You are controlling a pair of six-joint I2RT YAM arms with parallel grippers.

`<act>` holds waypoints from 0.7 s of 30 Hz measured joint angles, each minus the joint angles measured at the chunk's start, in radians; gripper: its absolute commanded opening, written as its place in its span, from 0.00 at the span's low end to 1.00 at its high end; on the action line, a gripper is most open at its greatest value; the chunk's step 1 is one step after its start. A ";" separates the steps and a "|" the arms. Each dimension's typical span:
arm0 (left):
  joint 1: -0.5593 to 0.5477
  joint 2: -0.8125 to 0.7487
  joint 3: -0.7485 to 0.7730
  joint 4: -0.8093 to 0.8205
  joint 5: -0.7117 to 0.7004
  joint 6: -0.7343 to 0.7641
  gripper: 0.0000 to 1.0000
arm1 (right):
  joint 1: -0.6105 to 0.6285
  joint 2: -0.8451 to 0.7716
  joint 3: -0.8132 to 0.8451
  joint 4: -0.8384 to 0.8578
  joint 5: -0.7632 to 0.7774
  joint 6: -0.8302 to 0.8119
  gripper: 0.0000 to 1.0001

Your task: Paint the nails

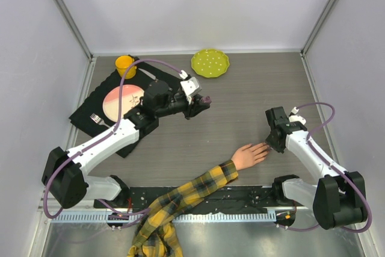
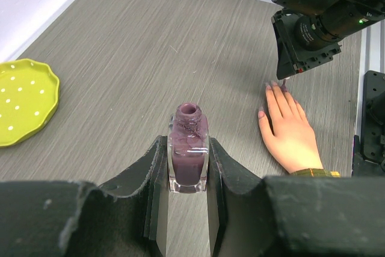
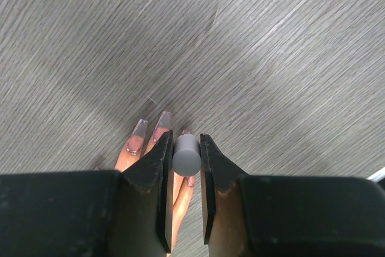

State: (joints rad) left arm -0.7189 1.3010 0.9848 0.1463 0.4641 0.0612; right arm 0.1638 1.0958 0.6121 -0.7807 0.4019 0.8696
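Lower end of small grey cylindrical cap (image 3: 186, 154): hidden between fingers of right gripper (image 3: 185, 138). Several long nails (image 3: 139, 130) also covered. Right arm bent, gripper pointing down, pinching cap directly above fingertips of pale mannequin hand (image 1: 249, 154), which lies flat near surface's near edge. Left gripper (image 2: 187, 148) clamps open glass bottle of purple polish (image 2: 188, 164), mid-surface.

bench (image 1: 240, 88): grey wood-grain top, matte, with fine streaks running along it; it fills the floor of the enclosure.
back wall (image 1: 198, 4): plain white panel, meeting the bench in a straight pale line.
side walls: left wall (image 1: 30, 58) and right wall (image 1: 361, 58), both bare white panels.
corner posts: grey metal struts, left post (image 1: 66, 13) and right post (image 1: 325, 10).
near edge: black mounting plate (image 1: 240, 200), then a silver ribbed rail (image 1: 198, 216).
light: even and soft, shadows faint.
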 measured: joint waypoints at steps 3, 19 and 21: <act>0.000 0.000 0.000 0.000 0.000 0.000 0.00 | -0.003 0.000 0.000 0.003 0.004 0.000 0.01; 0.000 0.006 0.000 0.000 0.000 0.001 0.00 | -0.011 0.018 0.000 0.014 0.038 -0.001 0.01; 0.000 0.006 0.000 0.000 0.000 0.001 0.00 | -0.011 0.017 0.000 0.013 0.045 -0.003 0.01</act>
State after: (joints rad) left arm -0.7189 1.3075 0.9848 0.1463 0.4641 0.0620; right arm 0.1532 1.1130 0.6125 -0.7673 0.4465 0.8661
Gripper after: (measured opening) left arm 0.283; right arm 0.224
